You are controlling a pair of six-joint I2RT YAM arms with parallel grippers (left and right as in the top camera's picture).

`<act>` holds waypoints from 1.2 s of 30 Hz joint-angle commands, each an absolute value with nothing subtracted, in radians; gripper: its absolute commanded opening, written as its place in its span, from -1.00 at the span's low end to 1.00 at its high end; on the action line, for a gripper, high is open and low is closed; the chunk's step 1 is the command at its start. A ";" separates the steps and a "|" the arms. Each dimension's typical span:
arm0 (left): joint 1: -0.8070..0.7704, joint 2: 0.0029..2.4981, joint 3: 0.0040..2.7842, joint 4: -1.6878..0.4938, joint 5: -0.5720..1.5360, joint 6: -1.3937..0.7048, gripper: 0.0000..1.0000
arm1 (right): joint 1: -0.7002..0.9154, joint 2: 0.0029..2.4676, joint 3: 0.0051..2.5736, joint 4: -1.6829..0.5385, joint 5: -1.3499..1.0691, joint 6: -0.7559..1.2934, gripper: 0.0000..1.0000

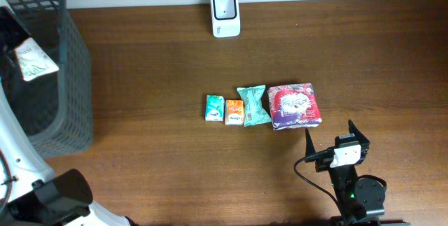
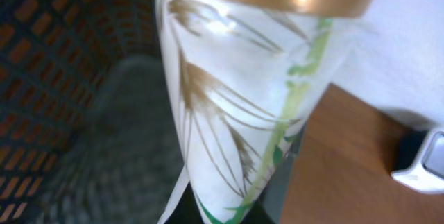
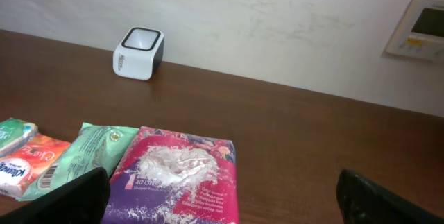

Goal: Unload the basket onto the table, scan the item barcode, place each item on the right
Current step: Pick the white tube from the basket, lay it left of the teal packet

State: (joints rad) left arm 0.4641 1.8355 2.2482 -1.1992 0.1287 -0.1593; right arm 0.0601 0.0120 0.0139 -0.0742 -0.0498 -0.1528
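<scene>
So the left fingers [image 1: 17, 40] are clenched on a white packet [image 1: 32, 62] and it's hanging over the grey basket [image 1: 70, 79] at the left end of the tabletop [image 1: 154, 170]; up close on the left wrist view that packet [image 2: 236, 113] has a brown-and-green leafy print, with the basket mesh [image 2: 62, 57] blurry behind it and the scanner [image 2: 424, 163] just peeking in at the right edge; can't make out a barcode on it from here tbh.

The scanner [image 1: 225, 14] itself sits at the far edge of the tabletop by the wall, well apart from the basket.

In the middle there's a neat row of four more packs, each just beside the next: a small green one [image 1: 214, 108], an orange one [image 1: 234, 112], a teal one [image 1: 253, 106] and a bigger purple one [image 1: 295, 106]; the teal one shows a barcode on its near end.

The right fingers [image 3: 69, 196] are spread wide with nothing in them, hovering just on the near side of the purple pack [image 3: 180, 175]; from that wrist view they point across the row towards the scanner [image 3: 139, 54], and there's a white wall panel [image 3: 420, 26] up top right.
</scene>
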 commanded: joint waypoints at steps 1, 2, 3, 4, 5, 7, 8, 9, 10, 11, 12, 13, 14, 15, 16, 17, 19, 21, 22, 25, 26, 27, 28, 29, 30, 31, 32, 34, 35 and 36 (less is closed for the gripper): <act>0.390 1.745 2.269 -1.312 0.198 -0.190 -1.00 | 0.065 0.006 0.006 -0.075 -0.048 -0.142 0.97; 0.361 1.744 2.269 -1.364 0.217 -0.190 -1.00 | 0.065 0.006 0.006 -0.075 -0.048 -0.142 0.98; 0.305 1.744 2.269 -1.401 0.226 -0.182 -1.00 | 0.065 0.006 0.006 -0.075 -0.048 -0.142 0.97; 0.263 1.744 2.269 -1.382 0.163 -0.182 -1.00 | 0.065 0.006 0.006 -0.075 -0.048 -0.142 0.97; 0.243 1.744 2.269 -1.355 0.086 -0.183 -1.00 | 0.065 0.006 0.006 -0.075 -0.048 -0.142 0.97; 0.241 1.740 2.270 -1.316 0.055 -0.183 -1.00 | 0.065 0.006 0.006 -0.075 -0.048 -0.142 0.97; 0.241 1.734 2.270 -1.295 0.056 -0.183 -1.00 | 0.065 0.006 0.006 -0.075 -0.048 -0.142 0.97; 0.243 1.723 2.270 -1.273 0.056 -0.183 -1.00 | 0.065 0.006 0.006 -0.075 -0.048 -0.142 0.97; 0.249 1.699 2.270 -1.251 0.055 -0.183 -1.00 | 0.065 0.006 0.006 -0.075 -0.048 -0.142 0.97; 0.258 1.675 2.270 -1.237 0.047 -0.183 -1.00 | 0.065 0.006 0.006 -0.075 -0.048 -0.142 0.97; 0.272 1.639 2.270 -1.220 0.014 -0.183 -1.00 | 0.065 0.006 0.006 -0.075 -0.048 -0.142 0.97; 0.274 1.617 2.270 -1.220 0.014 -0.187 -1.00 | 0.065 0.006 0.006 -0.075 -0.048 -0.142 0.97; 0.273 1.583 2.270 -1.232 0.073 -0.187 -1.00 | 0.065 0.006 0.006 -0.075 -0.048 -0.142 0.98; 0.273 1.550 2.270 -1.236 0.376 -0.186 -1.00 | 0.065 0.006 0.006 -0.075 -0.048 -0.142 0.97; 0.260 1.544 2.270 -1.241 0.561 -0.186 -1.00 | 0.065 0.006 0.006 -0.075 -0.048 -0.142 0.97; 0.207 1.548 2.266 -1.285 0.631 -0.186 -1.00 | 0.065 0.006 0.006 -0.075 -0.048 -0.142 0.97; 0.060 1.563 2.214 -1.370 0.501 -0.186 -1.00 | 0.065 0.006 0.006 -0.075 -0.048 -0.142 0.97; -0.084 1.592 2.135 -1.383 0.325 -0.186 -1.00 | 0.065 0.006 0.006 -0.075 -0.048 -0.142 0.97; -0.154 1.610 2.075 -1.385 0.149 -0.186 -1.00 | 0.065 0.006 0.006 -0.075 -0.048 -0.142 0.97; -0.205 1.647 2.004 -1.375 -0.269 -0.186 -1.00 | 0.065 0.006 0.006 -0.075 -0.048 -0.142 0.97; -0.199 1.657 1.999 -1.374 -0.409 -0.187 -1.00 | 0.065 0.006 0.006 -0.075 -0.048 -0.142 0.97; -0.175 1.663 1.998 -1.373 -0.462 -0.187 -1.00 | 0.065 0.006 0.006 -0.075 -0.048 -0.142 0.98; -0.148 1.663 1.998 -1.370 -0.480 -0.187 -1.00 | 0.065 0.006 0.006 -0.075 -0.048 -0.142 0.97; -0.117 1.663 1.998 -1.367 -0.480 -0.187 -1.00 | 0.065 0.006 0.006 -0.075 -0.048 -0.142 0.97; -0.086 1.663 1.998 -1.366 -0.480 -0.187 -1.00 | 0.065 0.006 0.006 -0.075 -0.048 -0.142 0.97; -0.062 1.663 1.998 -1.365 -0.480 -0.186 -1.00 | 0.065 0.006 0.006 -0.075 -0.048 -0.142 0.97; -0.028 1.663 1.998 -1.361 -0.479 -0.187 -1.00 | 0.065 0.006 0.006 -0.075 -0.048 -0.142 0.97; -0.012 1.663 1.999 -1.348 -0.459 -0.186 -1.00 | 0.065 0.006 0.006 -0.075 -0.048 -0.142 0.97; -0.013 1.663 1.999 -1.319 -0.386 -0.186 -1.00 | 0.065 0.006 0.006 -0.075 -0.048 -0.142 0.97; -0.015 1.663 1.999 -1.302 -0.319 -0.186 -1.00 | 0.065 0.006 0.006 -0.075 -0.048 -0.142 0.97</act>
State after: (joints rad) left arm -0.0189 1.6775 1.9865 -1.3468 -0.3981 -0.1875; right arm 0.0601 0.0120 0.0135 -0.0742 -0.0498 -0.1532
